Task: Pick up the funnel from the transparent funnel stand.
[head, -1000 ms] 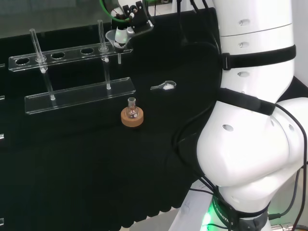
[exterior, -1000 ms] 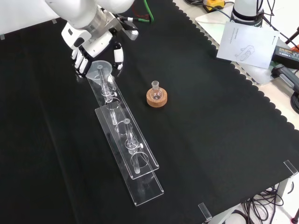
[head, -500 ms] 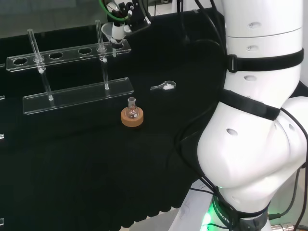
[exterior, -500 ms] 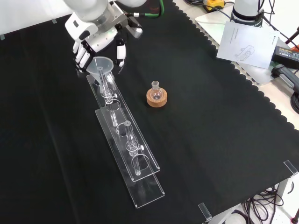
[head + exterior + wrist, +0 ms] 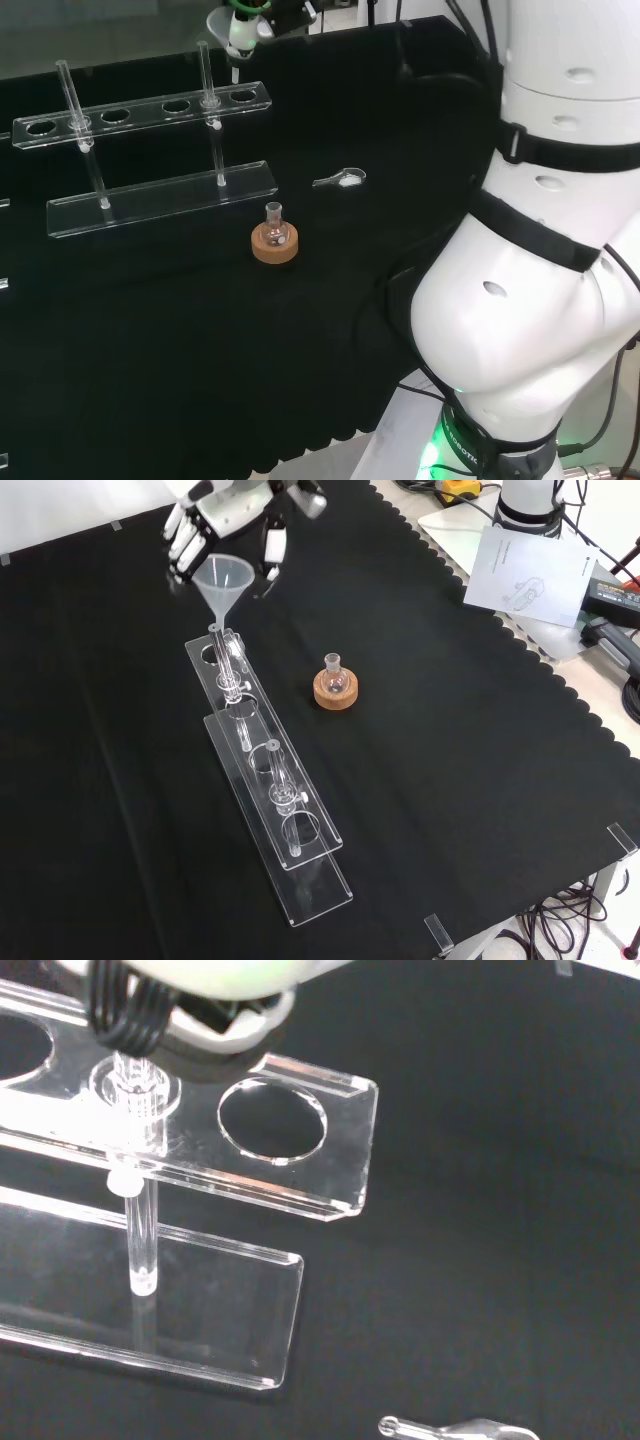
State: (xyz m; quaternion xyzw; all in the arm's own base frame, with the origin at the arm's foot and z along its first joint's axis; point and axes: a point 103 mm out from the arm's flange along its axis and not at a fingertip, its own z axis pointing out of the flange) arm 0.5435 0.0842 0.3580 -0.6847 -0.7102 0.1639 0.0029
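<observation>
Front view: we see the hand (image 5: 232, 515) with its fingers curled round the funnel (image 5: 221, 582), held clear above the transparent funnel stand (image 5: 268, 780).

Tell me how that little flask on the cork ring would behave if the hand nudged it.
The flask looks round-bottomed and sits loose in its cork ring, so a nudge would likely tip or roll it out. It appears to be clear glass, so probably fragile and slippery. The ring itself would probably slide on the black cloth.
</observation>
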